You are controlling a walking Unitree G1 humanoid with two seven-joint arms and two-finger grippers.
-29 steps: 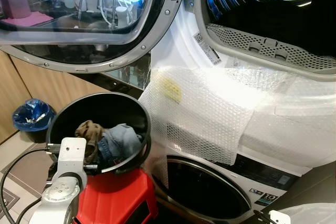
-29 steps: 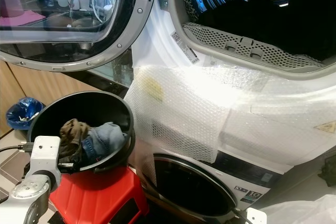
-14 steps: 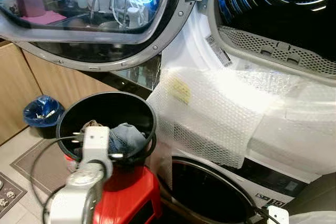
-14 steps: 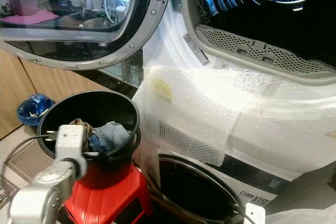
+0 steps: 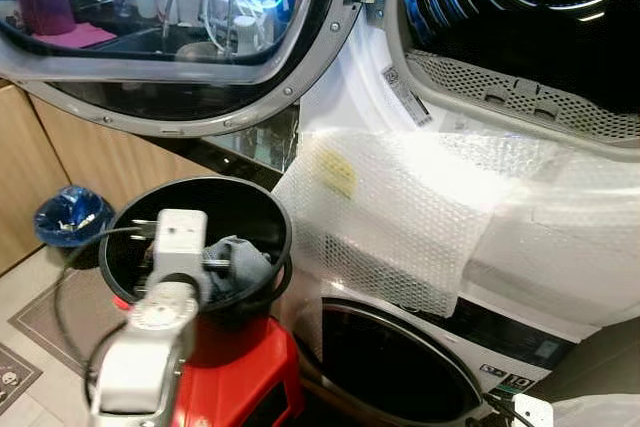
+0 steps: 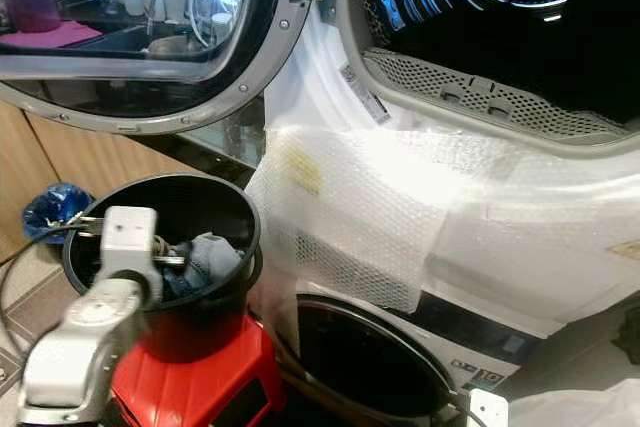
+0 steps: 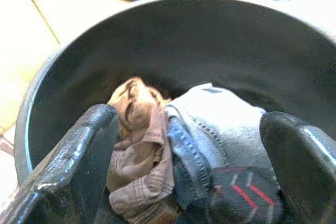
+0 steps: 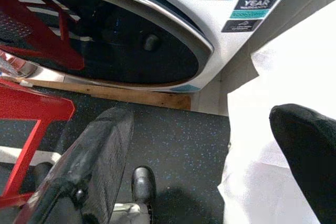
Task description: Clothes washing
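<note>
A black bucket (image 5: 255, 212) stands on a red stool (image 5: 235, 387) before the stacked machines. Inside lie blue jeans (image 7: 220, 129), a brown cloth (image 7: 139, 145) and a dark item with red stripes (image 7: 241, 192). My left gripper (image 7: 189, 145) reaches into the bucket with its fingers open on either side of the clothes, just above them; its wrist (image 5: 170, 277) covers part of the bucket. The upper drum (image 5: 540, 7) is open and lit blue, its round door (image 5: 180, 37) swung left. My right gripper (image 8: 210, 150) hangs open near the floor by the lower machine's door (image 8: 105, 35).
Bubble wrap (image 5: 400, 217) drapes over the front between the two machines. A blue-lined bin (image 5: 65, 217) stands on the floor at the left by wooden cabinets. A white sheet (image 8: 283, 103) lies on the floor at the right. A cable (image 5: 75, 277) loops from my left wrist.
My left arm has moved forward and up so the gripper now reaches inside the bucket over the clothes. The camera has shifted slightly.
</note>
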